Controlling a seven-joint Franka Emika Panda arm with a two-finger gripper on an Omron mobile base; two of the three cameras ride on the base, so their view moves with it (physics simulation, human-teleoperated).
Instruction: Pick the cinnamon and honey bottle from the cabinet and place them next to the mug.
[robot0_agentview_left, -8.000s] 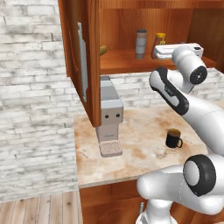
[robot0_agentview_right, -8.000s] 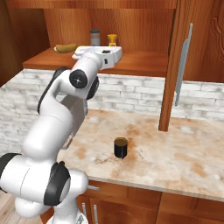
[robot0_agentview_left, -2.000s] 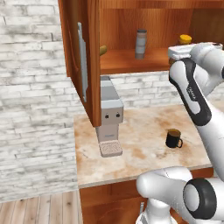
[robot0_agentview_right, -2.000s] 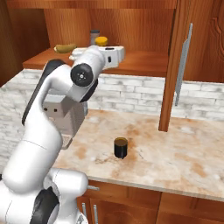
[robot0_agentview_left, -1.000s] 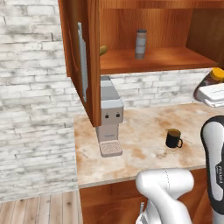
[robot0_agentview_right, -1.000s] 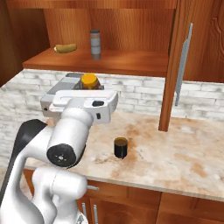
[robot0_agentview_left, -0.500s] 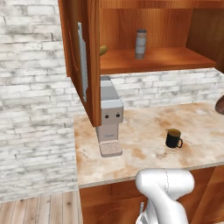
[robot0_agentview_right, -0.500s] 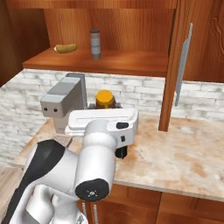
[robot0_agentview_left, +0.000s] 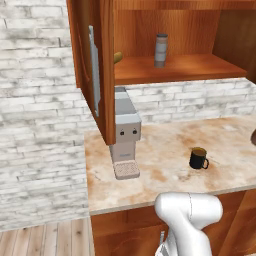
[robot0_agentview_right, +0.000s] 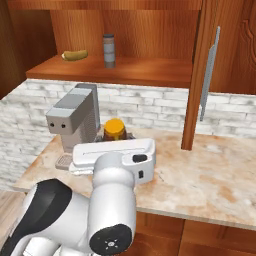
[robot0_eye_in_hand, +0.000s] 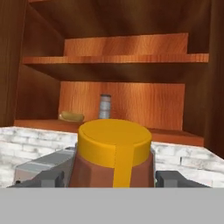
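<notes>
Left base view: marbled beige counter (robot0_agentview_left: 165, 145) against a white brick wall (robot0_agentview_left: 35, 115). The cabinet (robot0_agentview_left: 170, 35) hangs above with its door (robot0_agentview_left: 92, 70) swung open. The cinnamon (robot0_agentview_left: 160, 50) stands upright on the lower shelf, a yellowish item just visible near the door edge. A grey coffee machine (robot0_agentview_left: 125, 132) sits on the counter under the door; the mug (robot0_agentview_left: 198, 158) stands well to its right, brown liquid inside. Wood-plank floor (robot0_agentview_left: 45, 240) at lower left.

Right base view: the honey bottle (robot0_agentview_right: 114, 129) rises above the white hand, just right of the coffee machine (robot0_agentview_right: 75, 120). Cinnamon (robot0_agentview_right: 108, 50) and a yellow-green item (robot0_agentview_right: 75, 55) rest on the shelf.

Hand view: gripper (robot0_eye_in_hand: 114, 177) fingers clamp the honey bottle (robot0_eye_in_hand: 114, 153) from either side, the cabinet shelves beyond.
</notes>
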